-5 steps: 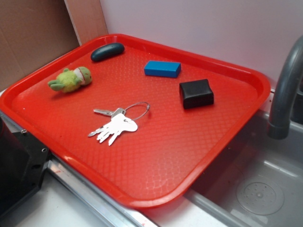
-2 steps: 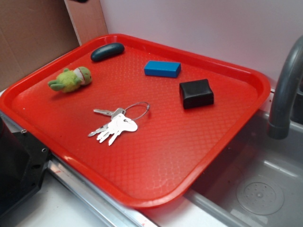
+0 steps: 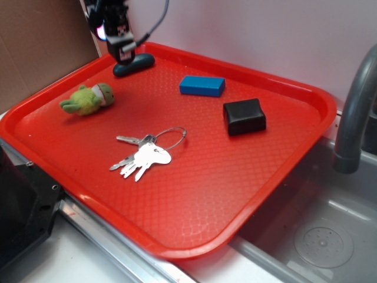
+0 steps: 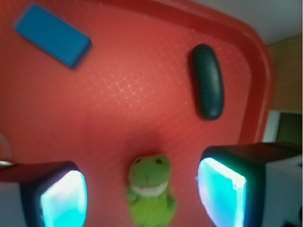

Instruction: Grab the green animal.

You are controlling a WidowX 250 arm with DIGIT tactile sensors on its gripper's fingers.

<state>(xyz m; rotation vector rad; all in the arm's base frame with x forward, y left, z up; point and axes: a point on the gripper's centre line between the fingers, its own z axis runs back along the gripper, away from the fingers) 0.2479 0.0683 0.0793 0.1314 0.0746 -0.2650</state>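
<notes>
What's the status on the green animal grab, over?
Gripper open, high above the tray, holding nothing. Green animal lying free, centred between the fingers in the wrist view. Dark teal oval object beyond it, clear of the descent.

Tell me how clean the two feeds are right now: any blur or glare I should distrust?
Exterior view: sharp and evenly lit, the green animal and keys crisp, though the gripper looks slightly smeared. Wrist view: soft throughout, the blue block and dark oval blurred, and the glowing cyan finger pads blown out beside the green animal.
</notes>
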